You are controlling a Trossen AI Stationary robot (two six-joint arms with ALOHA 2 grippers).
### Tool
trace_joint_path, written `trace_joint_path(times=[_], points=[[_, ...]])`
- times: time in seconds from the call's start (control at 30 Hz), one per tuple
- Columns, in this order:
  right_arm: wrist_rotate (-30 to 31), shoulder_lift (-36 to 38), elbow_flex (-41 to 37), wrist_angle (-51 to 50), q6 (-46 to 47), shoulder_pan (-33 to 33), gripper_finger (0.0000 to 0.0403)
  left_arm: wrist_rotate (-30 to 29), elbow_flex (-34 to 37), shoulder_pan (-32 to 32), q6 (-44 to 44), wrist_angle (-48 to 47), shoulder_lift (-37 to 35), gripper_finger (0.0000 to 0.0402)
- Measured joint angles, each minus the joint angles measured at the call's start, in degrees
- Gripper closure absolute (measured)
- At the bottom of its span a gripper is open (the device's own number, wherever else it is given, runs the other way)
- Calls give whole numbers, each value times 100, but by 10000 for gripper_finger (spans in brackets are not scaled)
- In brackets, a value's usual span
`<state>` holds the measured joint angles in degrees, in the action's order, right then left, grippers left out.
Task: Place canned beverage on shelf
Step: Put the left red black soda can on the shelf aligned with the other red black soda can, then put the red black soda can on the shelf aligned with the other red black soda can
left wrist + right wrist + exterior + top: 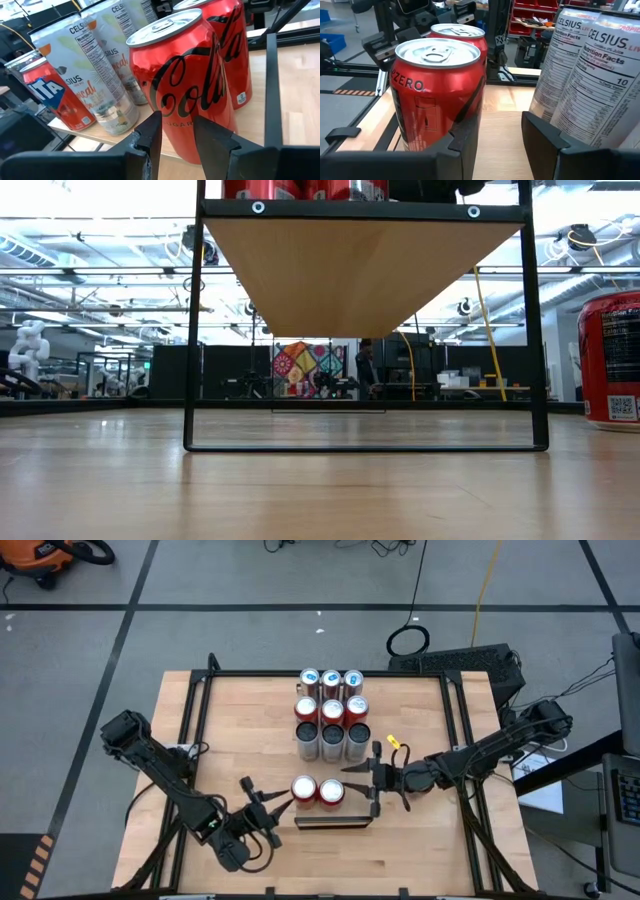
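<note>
Standing side by side on the shelf are two red cola cans, the left red can and the right red can, their silver tops almost touching. That shelf, a pale wood panel on a black wire frame, sits on the near middle of the table; from table height its underside spreads overhead, and another red can stands on the tabletop at the right edge of that view.

Just left of the pair, the left gripper points at the left red can; its fingers stand a little apart with nothing between them, the can right ahead. Just right of the pair, the right gripper faces the right red can, its fingers likewise parted and empty.

Farther back on the table stands a block of cans, three wide and three deep: pale Celsius cans at the near row, red-topped ones in the middle.
</note>
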<state>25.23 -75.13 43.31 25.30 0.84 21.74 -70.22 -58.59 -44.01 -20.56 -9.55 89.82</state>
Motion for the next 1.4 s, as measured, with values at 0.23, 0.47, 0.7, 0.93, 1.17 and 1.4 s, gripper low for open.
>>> trace_joint_path(times=[0.23, 0.47, 0.7, 0.93, 1.17, 1.4], points=[[7, 0, 0, -26, -1, 0, 277, -7, 0, -19, 18, -6, 0, 288], [17, 0, 0, -26, -1, 2, 277, -11, 0, -186, 42, -67, 0, 288], [534, 174, 0, -167, 177, 243, 277, -30, 0, -424, -7, -47, -62, 288], [958, 766, 87, -1090, 790, 808, 277, -31, -2, -765, -11, 3, -131, 288], [1370, 883, 1061, -3667, 2047, 1564, 277, 175, -2, -940, -245, -1, -129, 288], [1127, 533, 2326, -6550, 4004, 2107, 277, 315, -2, -940, -593, -1, -129, 288]])
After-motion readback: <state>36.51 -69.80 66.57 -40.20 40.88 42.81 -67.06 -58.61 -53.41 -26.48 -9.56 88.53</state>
